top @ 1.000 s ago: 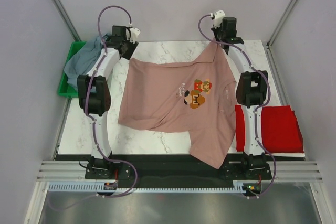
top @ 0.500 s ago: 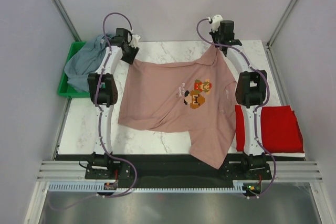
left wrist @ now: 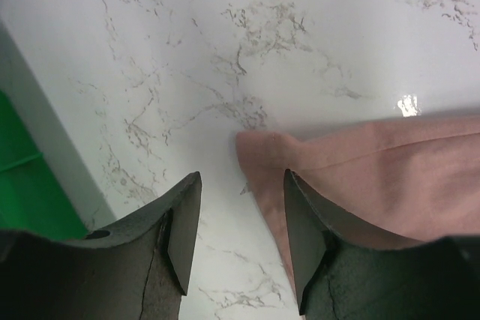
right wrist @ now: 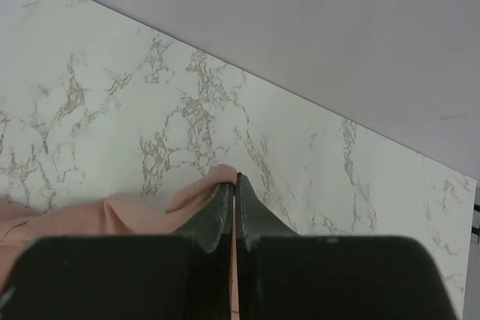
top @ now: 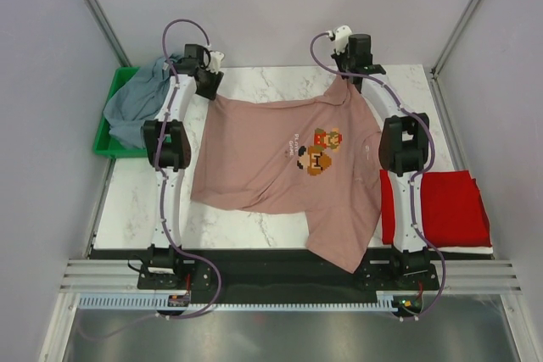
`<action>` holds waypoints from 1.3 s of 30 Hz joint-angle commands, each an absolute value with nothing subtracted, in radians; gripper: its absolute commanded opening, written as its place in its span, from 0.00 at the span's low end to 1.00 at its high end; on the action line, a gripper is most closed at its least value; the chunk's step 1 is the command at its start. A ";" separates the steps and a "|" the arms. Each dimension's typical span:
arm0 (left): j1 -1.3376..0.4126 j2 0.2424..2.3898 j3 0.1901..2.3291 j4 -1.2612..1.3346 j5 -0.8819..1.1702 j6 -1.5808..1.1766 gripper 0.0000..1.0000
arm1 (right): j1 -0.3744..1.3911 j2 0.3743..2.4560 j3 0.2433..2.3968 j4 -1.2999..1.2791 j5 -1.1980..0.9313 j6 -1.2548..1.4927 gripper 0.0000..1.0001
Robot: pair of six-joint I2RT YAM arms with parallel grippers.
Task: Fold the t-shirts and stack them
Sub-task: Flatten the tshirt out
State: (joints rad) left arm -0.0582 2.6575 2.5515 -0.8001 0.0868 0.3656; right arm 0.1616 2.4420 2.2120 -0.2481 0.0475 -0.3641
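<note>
A dusty-pink t-shirt (top: 271, 154) with a pixel-art print lies spread face up on the marble table (top: 254, 226), one part hanging over the near edge. My left gripper (top: 208, 84) hovers open over its far left corner (left wrist: 259, 148); the cloth edge lies by the right finger (left wrist: 304, 222), nothing between the jaws. My right gripper (top: 351, 74) is shut on the far right corner (right wrist: 206, 185) of the pink t-shirt, lifting it slightly. A red t-shirt (top: 445, 205) lies folded at the right. A grey-blue t-shirt (top: 136, 101) is heaped in the bin.
A green plastic bin (top: 103, 140) stands off the table's left edge, beside my left arm. Grey walls close in the back and sides. The red t-shirt lies just beyond my right arm's base.
My left arm's elbow has swung right and the open gripper has come down by the far left corner. My right gripper has shifted slightly left, still holding its corner.
</note>
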 commanded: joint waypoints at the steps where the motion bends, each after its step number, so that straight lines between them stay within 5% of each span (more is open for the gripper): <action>1: -0.054 2.692 2.609 -0.779 0.126 0.333 0.55 | 0.173 2.365 2.200 -0.238 0.061 -0.380 0.00; 13: -0.051 2.692 2.589 -0.824 0.141 0.331 0.47 | 0.184 2.362 2.200 -0.242 0.064 -0.396 0.00; 20: -0.051 2.698 2.599 -0.827 0.127 0.330 0.34 | 0.189 2.373 2.212 -0.242 0.057 -0.393 0.00; 32: -0.051 2.704 2.546 -0.867 0.081 0.370 0.33 | 0.190 2.378 2.235 -0.242 0.057 -0.387 0.00; 39: -0.049 2.712 2.574 -0.858 0.057 0.359 0.11 | 0.190 2.375 2.249 -0.242 0.052 -0.382 0.00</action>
State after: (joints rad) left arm -0.0566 2.6907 2.5618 -0.8341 0.0986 0.3565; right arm 0.1860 2.4374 2.1998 -0.2550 0.0547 -0.3893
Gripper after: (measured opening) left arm 0.126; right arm 0.010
